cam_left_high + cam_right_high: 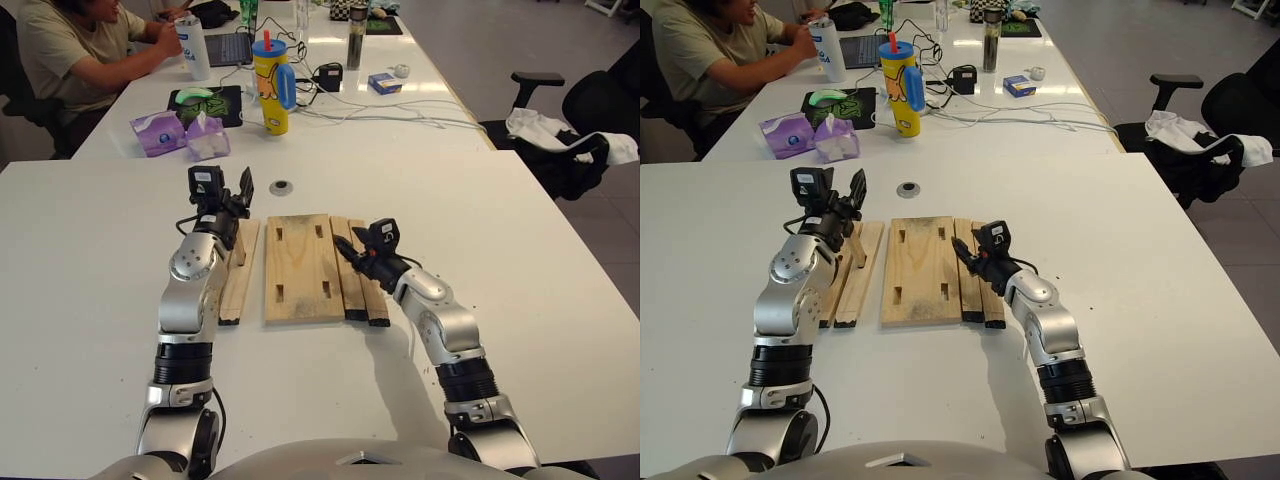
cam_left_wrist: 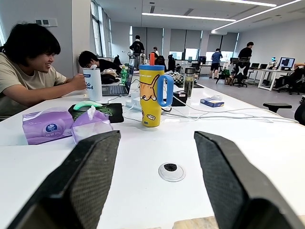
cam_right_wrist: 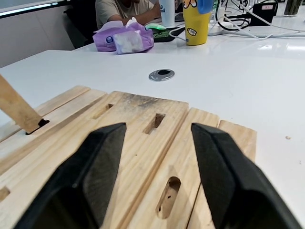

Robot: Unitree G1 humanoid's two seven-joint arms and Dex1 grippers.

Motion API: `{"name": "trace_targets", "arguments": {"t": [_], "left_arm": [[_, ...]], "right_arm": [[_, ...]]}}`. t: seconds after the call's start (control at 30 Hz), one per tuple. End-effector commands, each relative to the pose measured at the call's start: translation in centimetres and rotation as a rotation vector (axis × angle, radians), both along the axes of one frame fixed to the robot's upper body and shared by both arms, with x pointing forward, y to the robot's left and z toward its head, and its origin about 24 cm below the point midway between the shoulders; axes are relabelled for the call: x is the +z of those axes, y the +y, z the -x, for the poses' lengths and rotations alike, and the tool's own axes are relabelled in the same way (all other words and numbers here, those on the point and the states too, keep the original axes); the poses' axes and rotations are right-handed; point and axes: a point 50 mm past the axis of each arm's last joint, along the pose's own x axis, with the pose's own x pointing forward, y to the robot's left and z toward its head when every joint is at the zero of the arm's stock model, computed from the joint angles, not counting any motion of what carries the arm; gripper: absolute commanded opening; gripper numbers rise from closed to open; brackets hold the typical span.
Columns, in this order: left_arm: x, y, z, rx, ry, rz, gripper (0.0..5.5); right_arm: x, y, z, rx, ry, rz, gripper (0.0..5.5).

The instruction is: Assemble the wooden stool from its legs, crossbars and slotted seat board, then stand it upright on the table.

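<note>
Left hand hovers wide open and empty over the far ends of two wooden legs. Right hand, equally open, hangs above two more legs. Between the pairs, the slotted seat board lies flat on the tabletop. The wood is probably stiff and light, best gripped mid-length across the narrow edges.

Matt pale wood seat board, glossy table
</note>
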Motion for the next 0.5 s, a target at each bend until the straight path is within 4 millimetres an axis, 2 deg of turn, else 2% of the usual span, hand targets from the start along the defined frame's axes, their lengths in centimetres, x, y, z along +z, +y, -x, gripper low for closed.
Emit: {"name": "trace_targets", "arguments": {"t": [0.03,0.1,0.17,0.33,0.4,0.5], "left_arm": [[-0.5,-0.1,-0.4,-0.014,0.040,-0.015,2.87],[-0.5,0.1,-0.4,-0.011,0.038,-0.014,2.87],[0.3,-0.1,-0.4,-0.018,-0.011,0.012,2.87],[4.6,-0.4,0.2,-0.013,-0.224,0.021,2.87],[6.1,0.0,1.2,0.007,-0.302,0.007,2.87],[5.5,0.3,2.9,0.007,-0.263,0.008,2.87]], "right_arm": [[0.2,-0.1,0.1,-0.011,-0.014,0.002,2.54],[0.2,-0.1,0.0,-0.012,-0.014,0.002,2.54],[0.2,-0.1,-0.1,-0.013,-0.016,0.001,2.54],[0.3,0.0,-0.2,-0.011,-0.022,0.001,2.54],[0.3,0.0,-0.1,-0.009,-0.023,0.002,2.54],[0.2,-0.3,0.0,-0.012,-0.020,0.007,2.54]]}}
